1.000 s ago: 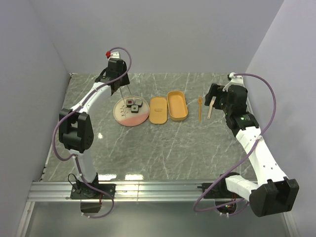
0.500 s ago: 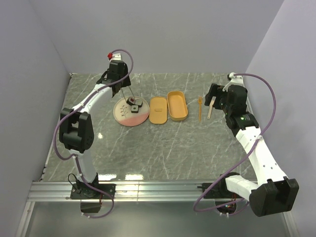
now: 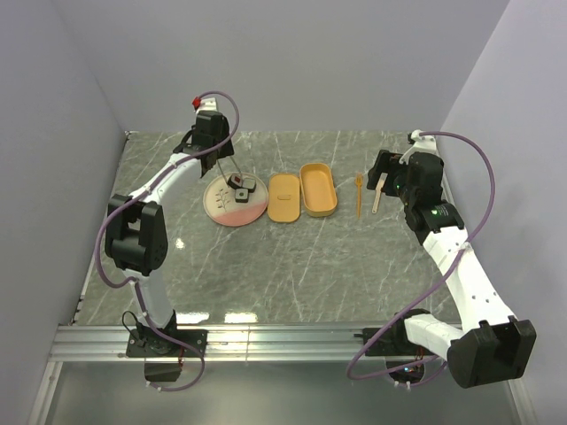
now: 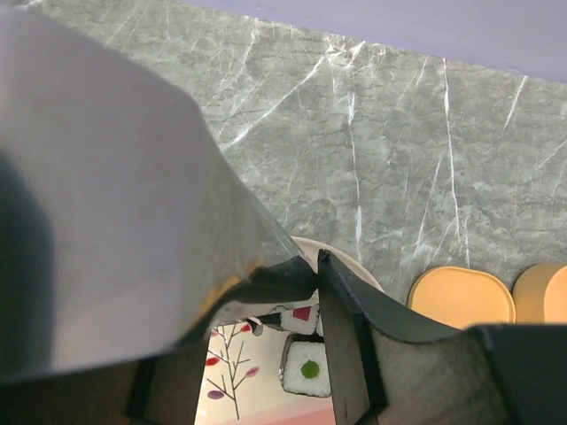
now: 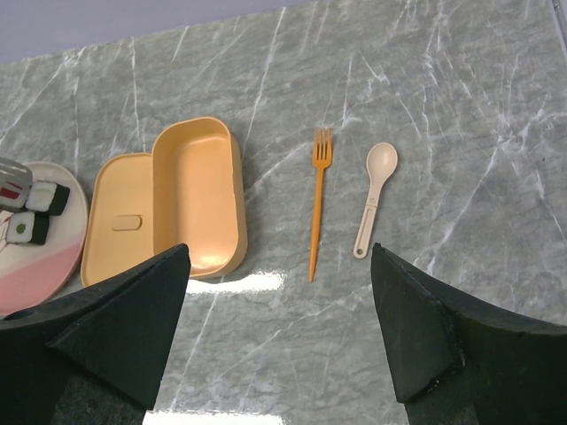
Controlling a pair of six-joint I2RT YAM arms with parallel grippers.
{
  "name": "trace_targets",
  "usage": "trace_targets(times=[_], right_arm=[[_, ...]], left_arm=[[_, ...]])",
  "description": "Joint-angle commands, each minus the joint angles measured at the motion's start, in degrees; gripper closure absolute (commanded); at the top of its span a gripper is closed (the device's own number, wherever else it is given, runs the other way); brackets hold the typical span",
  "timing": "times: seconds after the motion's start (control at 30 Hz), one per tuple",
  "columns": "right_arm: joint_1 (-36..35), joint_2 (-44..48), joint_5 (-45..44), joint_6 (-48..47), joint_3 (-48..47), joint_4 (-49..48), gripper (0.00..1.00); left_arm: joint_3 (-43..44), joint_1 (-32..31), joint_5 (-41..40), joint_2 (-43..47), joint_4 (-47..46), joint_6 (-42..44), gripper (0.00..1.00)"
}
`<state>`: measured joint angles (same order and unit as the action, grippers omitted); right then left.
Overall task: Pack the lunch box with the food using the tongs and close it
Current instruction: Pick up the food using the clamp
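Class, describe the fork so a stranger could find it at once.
On the grey marble table, look just right of the open orange lunch box. The fork lies there beside a spoon. It is orange and pronged; the spoon is beige and round-bowled.

Orange-tan lunch box [image 5: 199, 199], orange fork [image 5: 317, 204], beige spoon [image 5: 374, 199], grey tongs [image 4: 115, 204], grey marbled table [image 5: 443, 88].
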<state>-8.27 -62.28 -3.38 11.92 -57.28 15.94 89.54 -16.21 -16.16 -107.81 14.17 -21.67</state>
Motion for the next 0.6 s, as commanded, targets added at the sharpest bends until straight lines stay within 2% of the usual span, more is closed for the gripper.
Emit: trace_targets(times=[0.0,0.1,0.43,0.57], right_arm=[[-0.3,0.3,0.3,0.3,0.0,-0.7,0.11],[-0.4,0.5,0.3,0.3,0.1,-0.7,0.11],[-0.4,0.7,0.3,0.5,0.2,-0.8,0.11],[-0.3,0.7,0.5,0.7,0.3,-0.9,0.11]], left_arm=[[-1.5,-0.7,1.7,1.6,1.2,0.4,0.47],[-1.6,-0.7,1.6,1.8,1.3,0.6,0.48],[-0.6,-0.8,1.2,4.4,1.6,1.4,0.69],[-0.2,-0.8,1.0,5.9,2.3,1.6,0.70]])
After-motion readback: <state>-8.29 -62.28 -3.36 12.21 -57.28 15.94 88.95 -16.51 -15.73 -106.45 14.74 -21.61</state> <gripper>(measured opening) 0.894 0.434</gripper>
